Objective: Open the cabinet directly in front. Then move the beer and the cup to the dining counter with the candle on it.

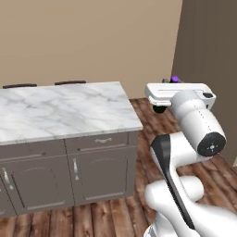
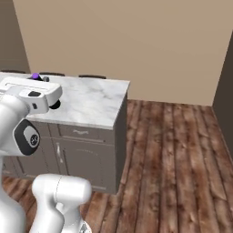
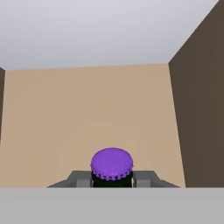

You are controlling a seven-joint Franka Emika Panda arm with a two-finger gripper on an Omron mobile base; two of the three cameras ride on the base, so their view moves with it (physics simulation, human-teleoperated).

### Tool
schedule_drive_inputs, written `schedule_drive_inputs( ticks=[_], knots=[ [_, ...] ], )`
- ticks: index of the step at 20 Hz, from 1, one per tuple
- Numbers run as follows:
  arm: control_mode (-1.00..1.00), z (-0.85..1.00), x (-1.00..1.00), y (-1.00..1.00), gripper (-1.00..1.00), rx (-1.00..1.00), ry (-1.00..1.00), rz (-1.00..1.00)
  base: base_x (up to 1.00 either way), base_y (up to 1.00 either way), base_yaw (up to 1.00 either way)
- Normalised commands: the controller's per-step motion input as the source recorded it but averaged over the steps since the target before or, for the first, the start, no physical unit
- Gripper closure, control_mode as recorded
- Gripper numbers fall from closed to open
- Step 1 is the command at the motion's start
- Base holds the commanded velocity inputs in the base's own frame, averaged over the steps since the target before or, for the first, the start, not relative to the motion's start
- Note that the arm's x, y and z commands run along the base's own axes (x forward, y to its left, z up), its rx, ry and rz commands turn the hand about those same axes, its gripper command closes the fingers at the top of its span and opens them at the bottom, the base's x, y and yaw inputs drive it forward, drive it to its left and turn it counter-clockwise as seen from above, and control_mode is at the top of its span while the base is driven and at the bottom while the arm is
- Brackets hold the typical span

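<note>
A: Where is the beer (image 3: pixel 112 168)?

B: It is in the gripper (image 3: pixel 112 178). In the hand view the purple cap sits between the two grey fingers (image 3: pixel 78 178), and the dark neck is just under the cap. The fingers press on the neck from both sides, so the claw is pinching the bottle.

A: Do the base views show it too?

B: Only a little. In the left base view the purple cap (image 1: pixel 175 78) shows above the white hand, beside the dark brown wall. In the right base view the cap (image 2: pixel 35 76) shows above the hand, in front of the marble top.

A: And the counter (image 1: pixel 60 111)?

B: It is a white marble top with grey veins, on dark grey-brown drawers and doors. In the left base view it stands left of the arm. The bottle is held up in the air, not resting on the marble.

A: What is behind the bottle?

B: A beige wall, and a dark brown panel on the right in the hand view.
</note>
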Motion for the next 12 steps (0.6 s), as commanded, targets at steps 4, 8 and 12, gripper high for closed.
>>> schedule_drive_inputs(
  ticks=[4, 8, 12],
  knots=[
    [1.0, 0.0, 0.0, 0.0, 1.0, 0.0, 0.0, 0.0, 0.31, 1.0, 0.0],
    [1.0, 0.0, 0.0, 0.0, 1.0, 0.0, 0.0, 0.0, 0.36, 1.0, 0.0],
    [1.0, 0.0, 0.0, 0.0, 1.0, 0.0, 0.0, 0.0, 0.98, 0.87, -0.02]
  ],
)
